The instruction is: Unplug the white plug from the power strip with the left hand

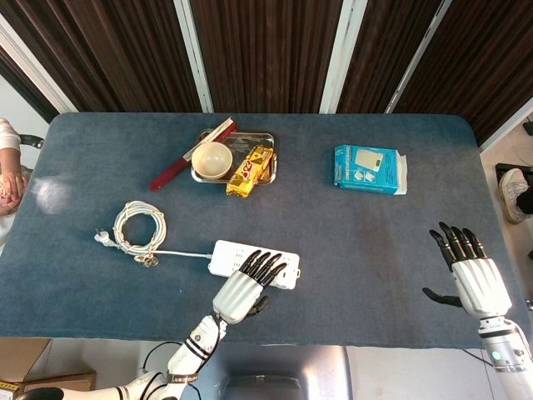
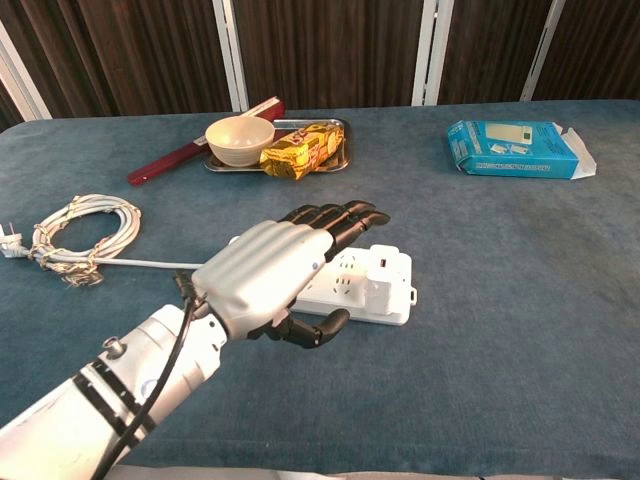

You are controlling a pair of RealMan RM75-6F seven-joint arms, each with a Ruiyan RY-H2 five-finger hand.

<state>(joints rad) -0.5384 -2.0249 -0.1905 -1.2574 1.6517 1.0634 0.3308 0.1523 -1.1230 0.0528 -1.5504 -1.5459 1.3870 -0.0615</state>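
Hovering over the flat white plastic power strip with the silver-backed, black-fingered left hand — fingers stretched out straight and apart, thumb sticking out below, gripping nothing. Covering the middle of the strip in the head view; cannot tell whether fingertips are touching the sockets. Sitting plugged into the right end of the strip, on the near side: the small boxy white plug, smooth, squarish, just beside the left thumb tip, not held. Trailing left from the strip, a thin white cord running to a coiled white cable bundle lying loose on the blue felt-like tabletop.

Hanging at the near right edge of the table, well apart from the strip: the right hand, same silver palm and black fingers, spread wide, holding nothing; seen only in the head view.

Resting further back — a shiny rectangular metal tray carrying a round cream ceramic bowl and a crinkly yellow foil snack packet. Lying slanted beside the tray's left, a long dark-red flat stick-shaped box. Sitting on the far right, a light-blue cardboard box with an open flap.
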